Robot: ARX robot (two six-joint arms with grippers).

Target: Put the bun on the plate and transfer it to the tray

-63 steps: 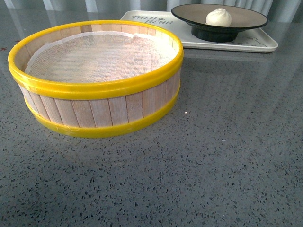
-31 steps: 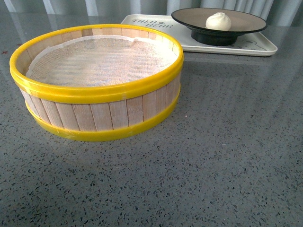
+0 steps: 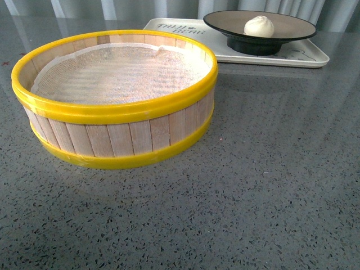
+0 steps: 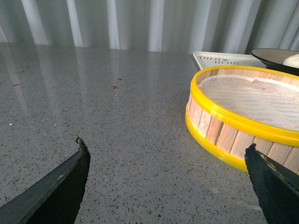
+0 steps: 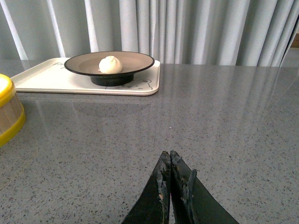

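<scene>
The left gripper (image 4: 168,175) is hovering low over the grey speckled counter (image 3: 270,169) with its fingers spread wide and nothing between them, beside the yellow-rimmed steamer basket (image 4: 243,116); the right gripper (image 5: 170,179) is sitting just above the counter with fingertips pressed together, empty. The bun (image 3: 259,26) is resting on the plate (image 3: 292,34), which is standing on the tray (image 3: 306,55) at the counter's far side, in front of pale pleated curtains (image 5: 187,28).

The lettering on the tray (image 3: 169,25) at the top of the front view is too small to read properly, and the plate (image 3: 260,35) covers most of the little drawing. In the left wrist view the plate and bun (image 4: 293,60) are chopped off at the right edge, and the steamer basket (image 5: 8,109) is cut at the right wrist view's left edge.
</scene>
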